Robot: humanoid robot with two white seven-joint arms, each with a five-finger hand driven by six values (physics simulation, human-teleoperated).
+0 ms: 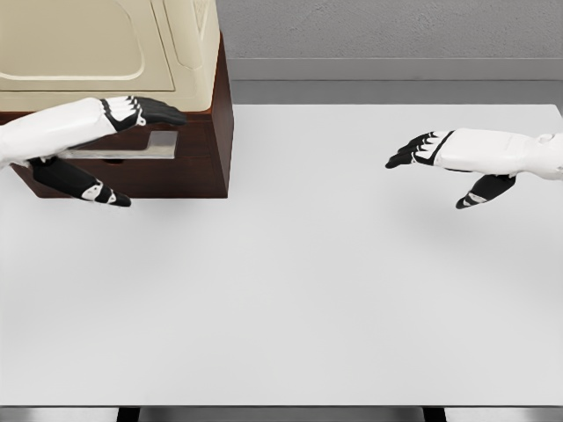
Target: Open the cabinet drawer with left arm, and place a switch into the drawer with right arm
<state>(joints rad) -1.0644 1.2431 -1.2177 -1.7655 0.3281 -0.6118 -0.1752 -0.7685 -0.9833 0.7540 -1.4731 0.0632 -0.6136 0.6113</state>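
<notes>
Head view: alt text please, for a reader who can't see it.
The left hand reaches open-fingered toward the metal handle of a dark wood cabinet at the white table's far left. The right hand hovers open at right.

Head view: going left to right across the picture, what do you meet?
Left hand with black fingers, held open in front of the dark brown wooden cabinet → bare stretch of white table → right hand, open above the table.

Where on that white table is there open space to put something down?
The white table is bare from the cabinet across to the right hand, and all along the near edge. It is crowded only at the far left, where the left hand hovers at the cabinet's drawer handle.
</notes>
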